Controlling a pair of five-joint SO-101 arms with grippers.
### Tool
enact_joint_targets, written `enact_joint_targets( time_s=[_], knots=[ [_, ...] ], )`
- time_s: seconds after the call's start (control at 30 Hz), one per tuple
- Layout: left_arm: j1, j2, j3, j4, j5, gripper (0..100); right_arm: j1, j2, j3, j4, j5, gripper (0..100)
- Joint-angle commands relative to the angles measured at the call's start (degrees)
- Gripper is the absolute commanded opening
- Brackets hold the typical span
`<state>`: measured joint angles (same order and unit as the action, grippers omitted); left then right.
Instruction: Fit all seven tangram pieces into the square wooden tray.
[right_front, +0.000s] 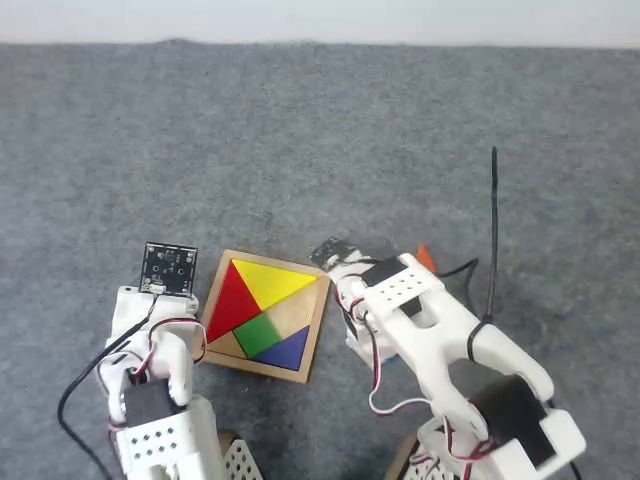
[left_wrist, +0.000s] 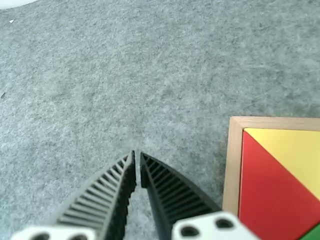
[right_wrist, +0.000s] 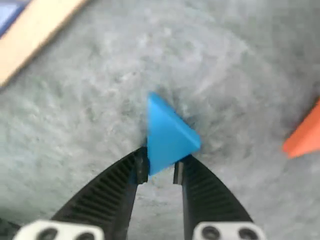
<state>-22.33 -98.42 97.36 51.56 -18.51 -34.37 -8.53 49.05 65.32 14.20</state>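
The square wooden tray (right_front: 315, 325) lies between my two arms, holding a yellow piece (right_front: 268, 281), a red piece (right_front: 231, 303), a green piece (right_front: 258, 334) and a dark blue piece (right_front: 288, 351). Bare wood shows near its right side. My right gripper (right_wrist: 160, 168) is closing on a light blue triangle (right_wrist: 167, 131) over the carpet, just right of the tray. An orange piece (right_wrist: 305, 136) lies on the carpet beyond it, also seen as the orange piece (right_front: 426, 258) by the right arm. My left gripper (left_wrist: 136, 159) is shut on nothing, over carpet left of the tray rim (left_wrist: 231, 165).
Grey carpet covers the whole table, with wide free room behind the tray. A black cable (right_front: 493, 230) rises beside the right arm (right_front: 430, 320). The left arm (right_front: 150, 380) sits close to the tray's left side.
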Motion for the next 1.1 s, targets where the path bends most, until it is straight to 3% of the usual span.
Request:
enact_joint_targets(
  time_s=[0.0, 0.17, 0.3, 0.67, 0.8, 1.07],
  knots=[
    [0.18, -0.97, -0.57, 0.09, -0.70, 2, 4.79, -2.59, -3.08, -4.97, 12.48, 7.6],
    [0.18, -0.97, -0.57, 0.09, -0.70, 2, 12.18, -3.03, -3.16, -12.00, 32.70, 7.6],
    [0.18, -0.97, -0.57, 0.09, -0.70, 2, 14.02, -3.03, -3.87, -14.20, 46.15, 7.5],
    [0.18, -0.97, -0.57, 0.09, -0.70, 2, 14.02, -10.51, -5.54, -7.78, 48.26, 8.0],
    [0.18, -0.97, -0.57, 0.09, -0.70, 2, 13.67, -18.51, -5.54, -5.93, 37.45, 8.1],
    [0.18, -0.97, -0.57, 0.09, -0.70, 2, 11.38, -22.81, -1.41, -8.75, -2.99, 8.2]
  ],
)
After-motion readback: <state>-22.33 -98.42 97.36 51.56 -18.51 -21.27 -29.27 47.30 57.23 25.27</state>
